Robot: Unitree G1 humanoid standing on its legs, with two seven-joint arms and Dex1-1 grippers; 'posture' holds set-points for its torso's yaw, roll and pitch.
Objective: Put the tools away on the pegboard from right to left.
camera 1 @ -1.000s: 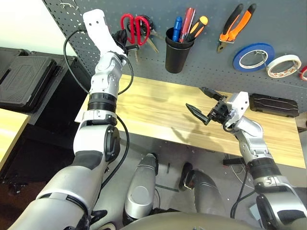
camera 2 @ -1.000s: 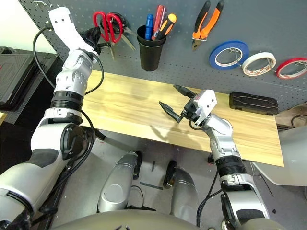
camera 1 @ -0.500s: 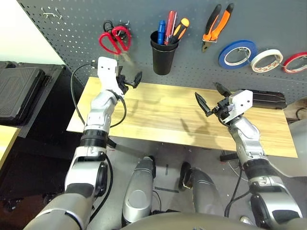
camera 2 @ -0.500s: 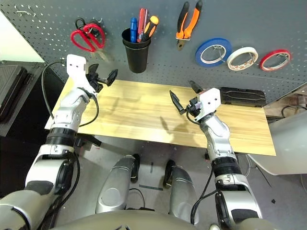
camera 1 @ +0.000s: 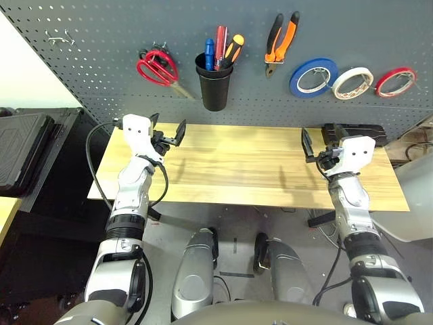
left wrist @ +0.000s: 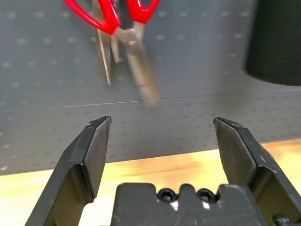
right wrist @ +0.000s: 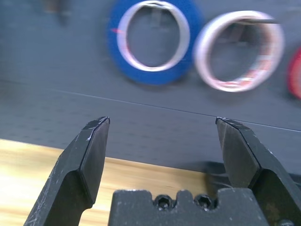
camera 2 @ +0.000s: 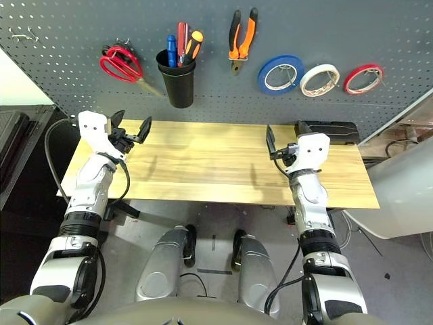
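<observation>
Red-handled scissors (camera 1: 170, 80) partly cover black-handled pair (camera 1: 143, 53); left hand (camera 1: 168, 120), right hand (camera 1: 320, 128) wide open, empty.

Scissors (camera 1: 157, 70) left of cup (camera 1: 214, 90) on pegboard (camera 1: 270, 100), pliers (camera 1: 281, 45) between cup and tape rolls (camera 1: 353, 82)

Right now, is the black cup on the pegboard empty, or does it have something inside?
Not empty: handles stick up out of the cup, one of them blue.
</observation>
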